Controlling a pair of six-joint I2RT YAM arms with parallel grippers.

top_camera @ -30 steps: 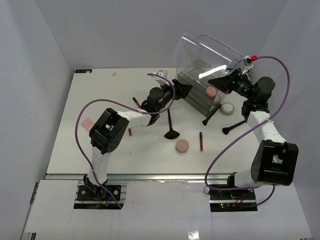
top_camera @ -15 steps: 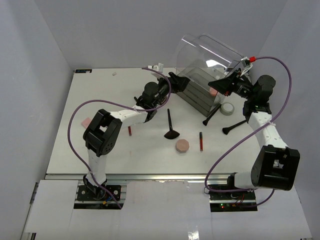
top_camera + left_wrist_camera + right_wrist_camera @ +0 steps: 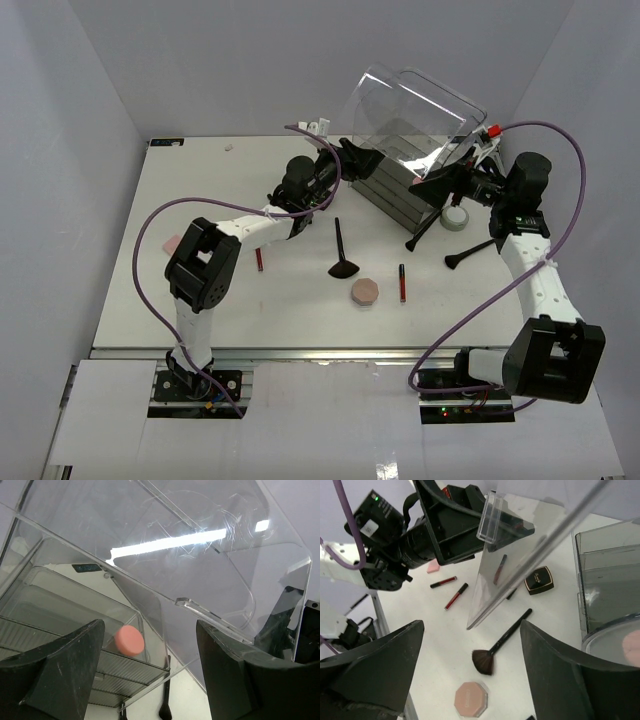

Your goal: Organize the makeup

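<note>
White matte table (image 3: 200,300) between pale grey walls, makeup scattered before a clear box.
Nearest, pink octagonal puff (image 3: 365,291), fan brush (image 3: 343,262) and dark-red pencil (image 3: 402,283), flat on the white surface. Farther, ribbed clear drawer box (image 3: 395,195) with a round pink puff (image 3: 129,640) inside, glossy lid (image 3: 420,110) tilted up. Left gripper (image 3: 150,625) and right gripper (image 3: 471,625) both spread wide, gripping nothing. Against a second ago, right forearm swung outward, left claw higher by the lid.

White table (image 3: 200,300), plain pale grey walls (image 3: 250,60) on three sides, metal rail (image 3: 320,352) along its near edge, white panels (image 3: 330,430) below, bright even light.
</note>
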